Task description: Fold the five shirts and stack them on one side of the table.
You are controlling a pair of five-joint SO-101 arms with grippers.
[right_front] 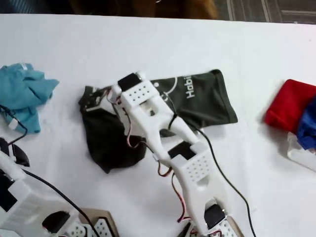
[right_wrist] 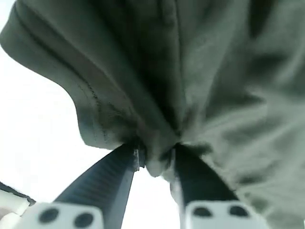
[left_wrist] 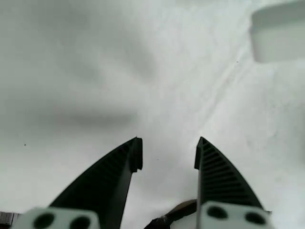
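Pinching a fold of the dark green shirt (right_wrist: 200,71), the right end effector (right_wrist: 157,160) is clamped on the cloth, the rest of the shirt sprawling behind it under its arm. The left end effector (left_wrist: 167,152) hangs with fingers (left_wrist: 114,181) parted over bare bench (left_wrist: 95,71); a crumpled light blue shirt (right_front: 24,91) lies beyond it.

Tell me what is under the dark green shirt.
The dark green shirt lies on the white table, which shows all around its edges. Anything beneath the cloth itself is covered. The right gripper pinches a fold, and its arm hides the shirt's middle.
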